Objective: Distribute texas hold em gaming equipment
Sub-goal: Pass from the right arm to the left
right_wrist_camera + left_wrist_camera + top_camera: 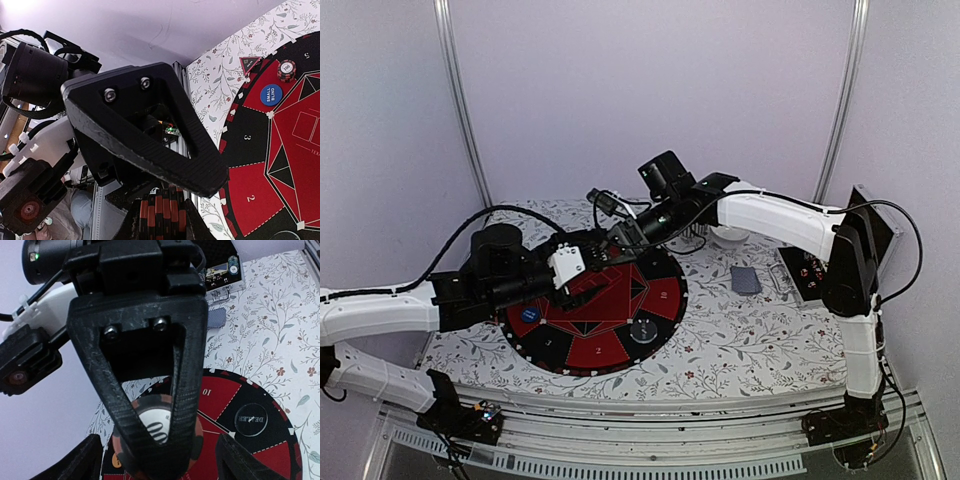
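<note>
From above, the cards point(745, 280) are seen lying in one pile right of the mat point(600, 345), none dealt out.

In the left wrist view, the left gripper point(160, 465) is spread wide around the held chip stack point(150, 427), low in the frame.

In the right wrist view, the right gripper point(161, 227) is clamped on it. A placed chip stack point(286, 70) is seen at upper right. Most of the task is judged undone.

This is a robotics lab test cell: a white-and-black left arm point(380, 315) and right arm point(770, 215) are mounted on an aluminium rail point(650, 428) at the near edge of a table point(750, 345) covered with a floral cloth. Plain pale walls point(650, 90) and bare metal posts point(462, 100) box it in, and loose cables point(500, 210) trail over the arms
</note>
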`<move>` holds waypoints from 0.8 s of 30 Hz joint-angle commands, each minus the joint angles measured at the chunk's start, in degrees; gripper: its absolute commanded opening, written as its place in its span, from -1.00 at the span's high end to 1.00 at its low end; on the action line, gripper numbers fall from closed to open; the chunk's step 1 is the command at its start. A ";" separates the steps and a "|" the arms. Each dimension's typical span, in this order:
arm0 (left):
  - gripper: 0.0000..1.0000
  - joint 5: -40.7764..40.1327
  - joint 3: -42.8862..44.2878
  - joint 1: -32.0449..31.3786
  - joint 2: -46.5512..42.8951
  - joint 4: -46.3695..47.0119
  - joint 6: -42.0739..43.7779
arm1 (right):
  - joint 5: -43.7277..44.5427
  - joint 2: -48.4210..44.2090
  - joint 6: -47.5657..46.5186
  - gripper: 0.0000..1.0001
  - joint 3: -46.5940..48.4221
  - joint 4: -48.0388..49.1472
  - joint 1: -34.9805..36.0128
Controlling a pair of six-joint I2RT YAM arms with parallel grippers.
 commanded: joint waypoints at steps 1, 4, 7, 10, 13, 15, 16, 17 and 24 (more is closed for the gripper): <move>-0.55 -2.95 0.33 -0.63 0.67 2.35 -0.33 | -2.48 0.98 0.81 0.96 1.48 2.01 0.35; -0.48 -2.26 0.43 -0.65 0.98 3.79 -0.56 | -2.62 1.41 0.83 0.96 1.54 2.18 0.42; -0.35 -2.52 0.69 -0.64 1.92 4.15 -0.82 | -2.96 1.43 1.07 0.96 1.56 2.54 0.41; -0.35 -2.42 0.94 -0.65 2.75 4.03 -0.88 | -2.96 1.36 1.14 0.96 1.54 2.53 0.42; -0.17 -2.47 1.22 -0.68 2.97 4.33 -1.06 | -2.96 1.51 1.18 0.96 1.41 2.44 0.39; 0.09 -2.42 1.23 -0.66 2.77 4.87 -1.39 | -2.96 1.58 1.09 0.96 1.31 2.48 0.43; 0.17 -2.23 1.15 -0.71 2.68 5.09 -1.49 | -2.84 1.71 1.08 0.96 1.30 2.43 0.45; 0.25 -2.00 1.08 -0.64 2.58 5.33 -1.68 | -2.68 1.80 1.14 0.96 1.30 2.50 0.42; 0.92 -1.05 0.88 -0.65 1.79 6.17 -2.75 | -1.86 2.37 1.24 0.96 1.40 2.41 0.36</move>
